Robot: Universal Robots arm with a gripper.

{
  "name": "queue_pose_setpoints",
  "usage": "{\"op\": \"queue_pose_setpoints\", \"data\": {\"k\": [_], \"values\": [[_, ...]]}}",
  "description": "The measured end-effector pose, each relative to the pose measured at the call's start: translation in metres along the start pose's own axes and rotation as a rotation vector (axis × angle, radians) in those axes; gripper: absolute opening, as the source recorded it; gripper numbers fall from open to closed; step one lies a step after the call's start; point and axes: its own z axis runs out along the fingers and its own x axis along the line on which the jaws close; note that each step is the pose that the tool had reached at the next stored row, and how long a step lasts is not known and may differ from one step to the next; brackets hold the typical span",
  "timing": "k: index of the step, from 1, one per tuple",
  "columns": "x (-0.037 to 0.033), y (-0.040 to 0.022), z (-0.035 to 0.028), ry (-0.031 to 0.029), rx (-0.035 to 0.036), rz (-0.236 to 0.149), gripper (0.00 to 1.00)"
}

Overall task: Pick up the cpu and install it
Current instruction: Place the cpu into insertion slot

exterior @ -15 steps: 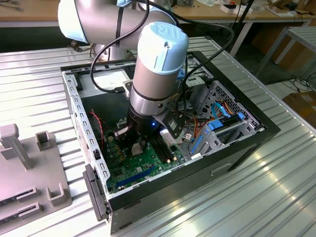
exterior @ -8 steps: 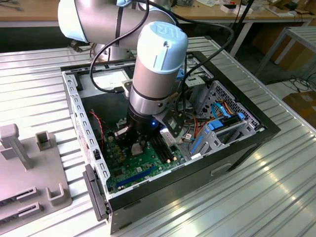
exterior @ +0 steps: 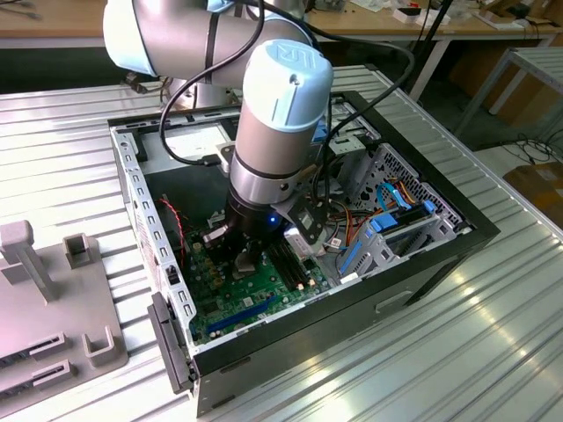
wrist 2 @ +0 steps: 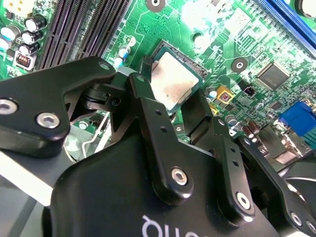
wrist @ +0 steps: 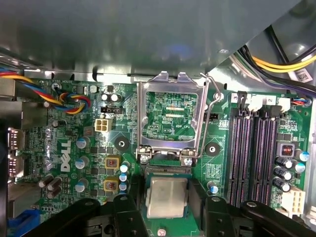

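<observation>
The cpu (wrist: 168, 197) lies flat just beside the open frame (wrist: 170, 118), the gripper (wrist 2: 170, 91) straddling it; clamped or loose, I cannot tell. Best hold it level and square, no downward force.

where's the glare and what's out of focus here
Second wrist view: washed-out glare on the green motherboard near the cpu, which is sharp. First wrist view: the grey metal panel is soft, out of focus. Exterior view: the ribbed table shines in streaks.
</observation>
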Motion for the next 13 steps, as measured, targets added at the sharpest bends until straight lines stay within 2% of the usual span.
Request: {"op": "queue_pose_setpoints", "data": {"k": [7,13], "values": [[0.0003,0.0003,0.0004,-0.0015,-0.0005,0.0,0.51],[0.0006,0.0003,-0.0024,-0.008,-0.0003,0.0,0.51]]}}
